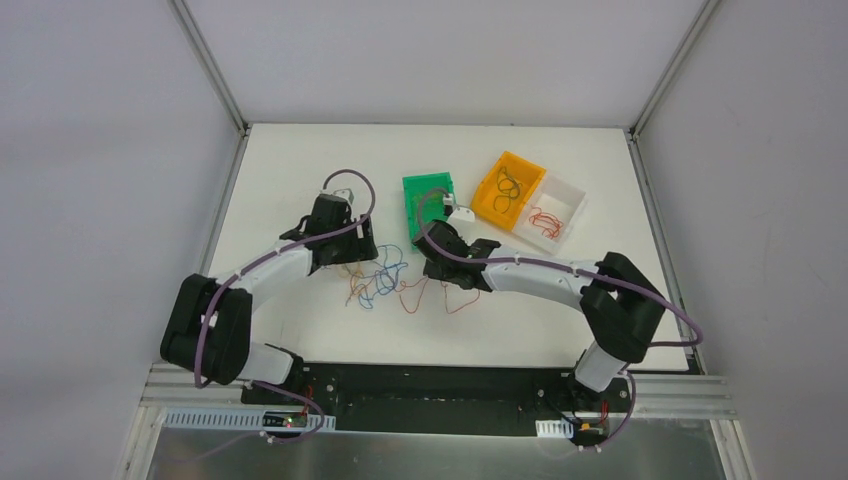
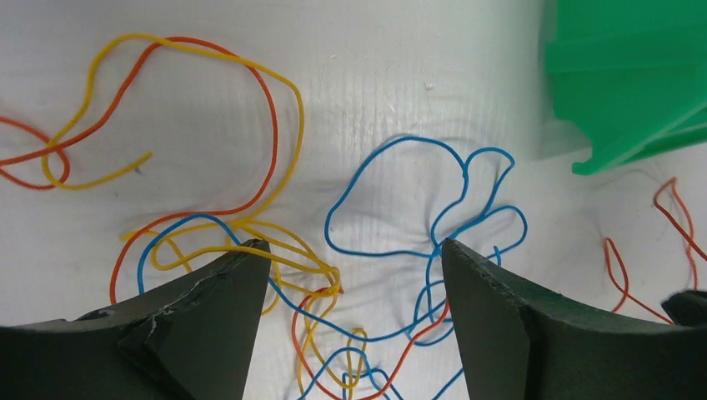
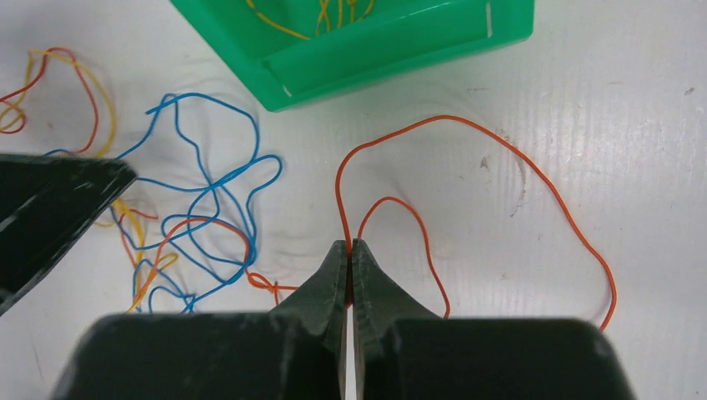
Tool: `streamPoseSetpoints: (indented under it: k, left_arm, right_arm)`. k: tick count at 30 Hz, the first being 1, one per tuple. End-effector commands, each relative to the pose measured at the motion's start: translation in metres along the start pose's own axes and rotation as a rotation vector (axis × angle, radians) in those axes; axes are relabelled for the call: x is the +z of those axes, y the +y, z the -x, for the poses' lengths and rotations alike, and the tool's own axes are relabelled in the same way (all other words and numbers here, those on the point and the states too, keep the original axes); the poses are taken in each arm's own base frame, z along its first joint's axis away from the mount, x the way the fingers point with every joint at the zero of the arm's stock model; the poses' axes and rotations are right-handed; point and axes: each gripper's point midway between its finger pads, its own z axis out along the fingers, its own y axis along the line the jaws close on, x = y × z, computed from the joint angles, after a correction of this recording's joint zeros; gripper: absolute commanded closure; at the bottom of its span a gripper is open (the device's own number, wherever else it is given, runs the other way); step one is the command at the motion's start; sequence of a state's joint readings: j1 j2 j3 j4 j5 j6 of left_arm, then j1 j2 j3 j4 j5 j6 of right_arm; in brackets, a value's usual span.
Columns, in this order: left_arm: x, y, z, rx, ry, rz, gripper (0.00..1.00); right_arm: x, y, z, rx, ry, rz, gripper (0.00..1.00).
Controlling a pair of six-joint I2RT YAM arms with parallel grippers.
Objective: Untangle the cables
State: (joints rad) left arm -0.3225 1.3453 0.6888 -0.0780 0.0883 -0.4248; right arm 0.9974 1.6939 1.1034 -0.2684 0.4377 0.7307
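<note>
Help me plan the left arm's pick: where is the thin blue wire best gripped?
Grip the thin blue wire on its open upper loop, which lies clear of the yellow and orange strands. Likely come straight down, jaws across the strand, since it lies on the white table.

Three plastic bins are counted: green bin (image 1: 430, 205), orange bin (image 1: 510, 190), clear bin (image 1: 553, 215). Two black grippers: left gripper (image 2: 354, 250), right gripper (image 3: 350, 246). Thin tangled wire cables (image 1: 375, 280): uncountable.

cables (image 1: 385, 282) lie on table (image 1: 280, 180), before the bins (image 1: 411, 205).
</note>
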Motion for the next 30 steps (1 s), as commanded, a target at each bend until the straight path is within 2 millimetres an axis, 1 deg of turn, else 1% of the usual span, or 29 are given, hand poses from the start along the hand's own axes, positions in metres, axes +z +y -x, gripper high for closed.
streamPoseSetpoints:
  k: [1, 2, 5, 6, 7, 8, 9, 10, 11, 12, 14, 15, 18, 20, 21, 23, 26, 28, 30]
  left_arm:
    - [0.011, 0.001, -0.005, 0.097, 0.080, 0.082, 0.23]
    - [0.014, -0.002, -0.009, 0.115, 0.107, 0.082, 0.23]
    - [0.022, -0.008, -0.021, 0.175, 0.178, 0.097, 0.29]
    - [0.024, -0.005, -0.024, 0.197, 0.194, 0.129, 0.30]
    - [0.025, 0.000, -0.028, 0.210, 0.214, 0.167, 0.34]
    - [0.027, 0.003, -0.028, 0.217, 0.224, 0.187, 0.42]
    - [0.027, 0.006, -0.028, 0.218, 0.227, 0.209, 0.53]
    - [0.028, 0.009, -0.028, 0.218, 0.229, 0.228, 0.68]
    - [0.027, 0.012, -0.027, 0.213, 0.224, 0.245, 0.86]
    - [0.025, 0.016, -0.024, 0.203, 0.211, 0.264, 1.00]
    - [0.020, 0.026, -0.019, 0.164, 0.185, 0.294, 1.00]
    - [0.017, 0.031, -0.016, 0.132, 0.173, 0.304, 1.00]
    - [0.005, 0.048, -0.006, 0.035, 0.104, 0.337, 1.00]
    - [-0.003, 0.056, 0.001, -0.013, 0.049, 0.365, 1.00]
    - [-0.008, 0.060, 0.005, -0.024, 0.013, 0.389, 1.00]
    - [-0.016, 0.066, 0.012, -0.058, -0.051, 0.418, 1.00]
    - [-0.028, 0.078, 0.016, -0.107, -0.130, 0.473, 1.00]
    - [-0.035, 0.086, 0.019, -0.139, -0.177, 0.507, 1.00]
    - [-0.041, 0.093, 0.021, -0.164, -0.216, 0.540, 1.00]
  right_arm:
    - [-0.020, 0.017, 0.012, 0.006, -0.033, 0.096, 1.00]
    - [-0.021, 0.017, 0.012, 0.004, -0.034, 0.096, 1.00]
    - [-0.025, 0.017, 0.014, 0.009, -0.043, 0.099, 1.00]
    - [-0.027, 0.016, 0.015, 0.012, -0.049, 0.099, 1.00]
    - [-0.029, 0.017, 0.017, 0.016, -0.054, 0.104, 1.00]
    - [-0.031, 0.016, 0.018, 0.019, -0.059, 0.106, 1.00]
    - [-0.034, 0.014, 0.020, 0.023, -0.067, 0.107, 1.00]
    - [-0.036, 0.011, 0.022, 0.029, -0.078, 0.104, 1.00]
    - [-0.040, 0.007, 0.025, 0.036, -0.092, 0.096, 1.00]
    - [-0.044, 0.001, 0.028, 0.041, -0.106, 0.082, 1.00]
    - [-0.052, -0.019, 0.036, 0.051, -0.150, 0.029, 1.00]
    - [-0.059, -0.032, 0.042, 0.063, -0.173, -0.006, 1.00]
    - [-0.071, -0.082, 0.053, 0.096, -0.220, -0.132, 1.00]
    - [-0.080, -0.122, 0.061, 0.144, -0.245, -0.208, 1.00]
    - [-0.082, -0.140, 0.063, 0.170, -0.256, -0.234, 1.00]
    - [-0.089, -0.171, 0.067, 0.225, -0.273, -0.254, 1.00]
    - [-0.097, -0.203, 0.068, 0.276, -0.291, -0.268, 1.00]
    - [-0.101, -0.220, 0.067, 0.297, -0.295, -0.289, 1.00]
    - [-0.103, -0.227, 0.066, 0.310, -0.286, -0.292, 1.00]
